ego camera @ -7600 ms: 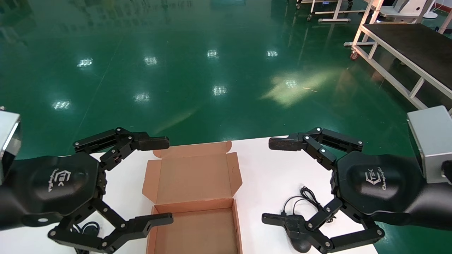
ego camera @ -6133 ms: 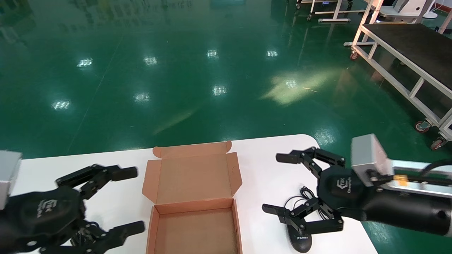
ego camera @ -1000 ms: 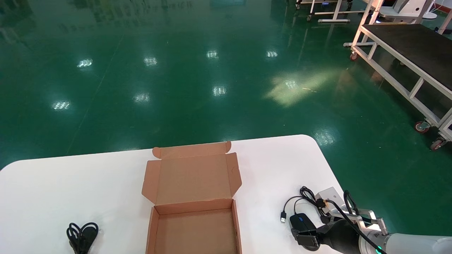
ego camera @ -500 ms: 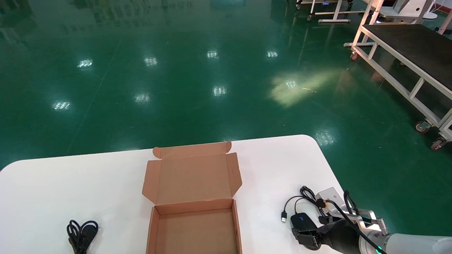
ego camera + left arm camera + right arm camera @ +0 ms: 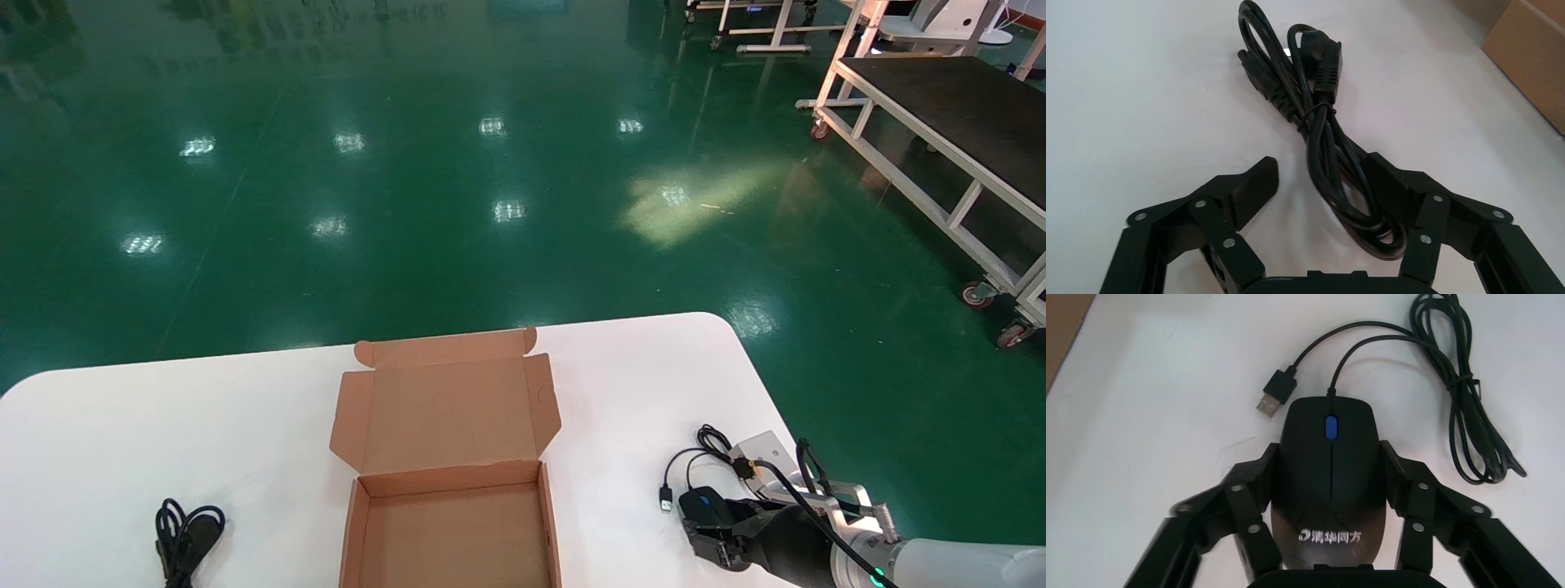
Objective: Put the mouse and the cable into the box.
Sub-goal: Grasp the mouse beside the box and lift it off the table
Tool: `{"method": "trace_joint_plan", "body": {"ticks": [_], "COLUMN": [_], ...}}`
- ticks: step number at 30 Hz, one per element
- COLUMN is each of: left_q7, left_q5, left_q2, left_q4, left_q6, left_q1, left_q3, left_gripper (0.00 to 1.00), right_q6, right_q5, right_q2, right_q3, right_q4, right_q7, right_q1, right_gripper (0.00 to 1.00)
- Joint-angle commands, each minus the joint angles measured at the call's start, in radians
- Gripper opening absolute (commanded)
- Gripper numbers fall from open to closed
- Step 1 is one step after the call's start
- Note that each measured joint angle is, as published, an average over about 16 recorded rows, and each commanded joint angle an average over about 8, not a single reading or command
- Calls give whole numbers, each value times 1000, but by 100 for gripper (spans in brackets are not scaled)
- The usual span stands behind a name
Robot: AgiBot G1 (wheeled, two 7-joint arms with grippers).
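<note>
The open brown cardboard box (image 5: 453, 523) lies mid-table with its lid folded back. To its right sits the black mouse (image 5: 704, 504), blue wheel (image 5: 1330, 427) showing. My right gripper (image 5: 719, 527) is shut on it, a finger pressed to each side (image 5: 1329, 454). Its cord (image 5: 1468, 416) and USB plug (image 5: 1275, 392) lie loose beyond it. The coiled black power cable (image 5: 184, 535) rests near the table's front left. My left gripper (image 5: 1320, 171) stands open astride the cable's looped end (image 5: 1333, 171), one finger against the loop, the other apart from it.
The white table (image 5: 163, 425) ends in a rounded corner behind the mouse, with green floor beyond. A box wall (image 5: 1529, 55) shows near the cable and a box corner (image 5: 1061, 324) near the mouse. A black-topped trolley (image 5: 964, 106) stands far right.
Both arms dropped from in front of the head camera to the table. Over the last second the right gripper's fingers came in against the mouse, and mouse and plug shifted slightly right.
</note>
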Motion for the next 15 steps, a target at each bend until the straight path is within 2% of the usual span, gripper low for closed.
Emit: {"method": "trace_joint_plan", "body": {"ticks": [1,15], "left_q7": [0,0], "left_q5": [0,0], "left_q2": [0,-1], "left_q4": [0,0], "left_q6": [0,0], "left_q1": [0,0], "left_q3": [0,-1], "left_gripper": [0,0], "right_q6": [1,0], "right_q5": [0,-1], "right_q2": [0,3], "right_q3": [0,2], "right_q4": [0,-3], "right_q7": [0,2], "right_q1": [0,2], "right_gripper": [0,0]}}
